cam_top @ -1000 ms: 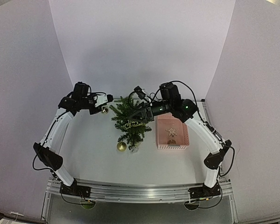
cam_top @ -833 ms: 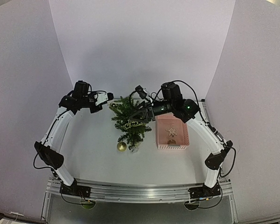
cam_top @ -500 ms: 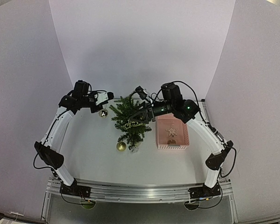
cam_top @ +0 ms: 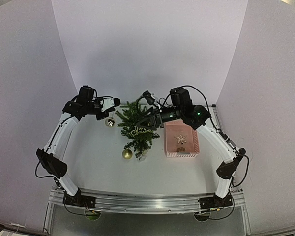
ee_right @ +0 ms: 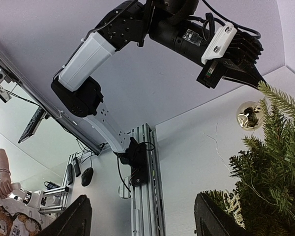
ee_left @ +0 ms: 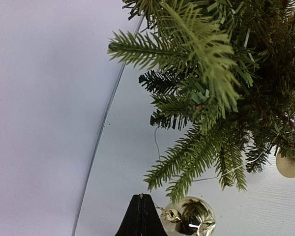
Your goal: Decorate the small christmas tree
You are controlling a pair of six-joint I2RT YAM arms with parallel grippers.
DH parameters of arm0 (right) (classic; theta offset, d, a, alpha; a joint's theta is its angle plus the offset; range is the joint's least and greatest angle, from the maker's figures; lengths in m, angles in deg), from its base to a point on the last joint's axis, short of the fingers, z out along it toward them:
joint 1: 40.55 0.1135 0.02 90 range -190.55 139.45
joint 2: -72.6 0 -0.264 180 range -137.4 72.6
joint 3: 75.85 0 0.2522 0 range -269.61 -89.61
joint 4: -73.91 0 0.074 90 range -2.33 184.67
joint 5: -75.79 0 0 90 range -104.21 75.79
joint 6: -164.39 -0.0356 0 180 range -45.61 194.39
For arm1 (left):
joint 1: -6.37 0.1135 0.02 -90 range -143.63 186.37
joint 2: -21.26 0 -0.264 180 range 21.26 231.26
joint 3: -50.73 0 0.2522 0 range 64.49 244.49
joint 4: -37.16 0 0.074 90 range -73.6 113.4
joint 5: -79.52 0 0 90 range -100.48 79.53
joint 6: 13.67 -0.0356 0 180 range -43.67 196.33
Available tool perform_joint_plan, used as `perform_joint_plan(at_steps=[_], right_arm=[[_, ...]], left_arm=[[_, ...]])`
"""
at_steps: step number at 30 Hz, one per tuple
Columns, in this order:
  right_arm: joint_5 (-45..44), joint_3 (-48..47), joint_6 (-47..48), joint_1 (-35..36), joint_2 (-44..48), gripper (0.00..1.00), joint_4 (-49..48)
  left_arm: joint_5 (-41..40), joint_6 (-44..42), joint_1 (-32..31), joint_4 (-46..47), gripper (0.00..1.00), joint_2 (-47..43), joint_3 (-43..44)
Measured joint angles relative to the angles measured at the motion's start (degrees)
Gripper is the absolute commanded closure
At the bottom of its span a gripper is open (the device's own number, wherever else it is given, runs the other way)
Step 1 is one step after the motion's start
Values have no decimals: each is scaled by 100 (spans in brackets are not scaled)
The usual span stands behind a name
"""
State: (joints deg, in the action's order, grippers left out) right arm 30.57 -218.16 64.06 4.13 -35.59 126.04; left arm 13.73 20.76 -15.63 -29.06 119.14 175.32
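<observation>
Bauble (ee_left: 189,220) hangs from left fingers (ee_left: 136,222) beside small christmas tree (ee_left: 226,73).

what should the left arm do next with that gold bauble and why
Probably ease the left gripper a little toward the small christmas tree. Its jaws are shut on the string of the gold bauble, which hangs beside the nearest branch tips, not yet hooked on any.

Glossy gold bauble (ee_left: 189,220), bristly green tree (ee_left: 221,73)
</observation>
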Motion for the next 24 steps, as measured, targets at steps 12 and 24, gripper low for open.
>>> perform_joint_plan(at_steps=[12,24], right_arm=[[-4,11,3,0,6,31,-7],[-39,87,7,0,44,30,-20]], left_arm=[[161,31,-1,1,100,-46,-73],[264,169,-21,-3,100,-201,-105]])
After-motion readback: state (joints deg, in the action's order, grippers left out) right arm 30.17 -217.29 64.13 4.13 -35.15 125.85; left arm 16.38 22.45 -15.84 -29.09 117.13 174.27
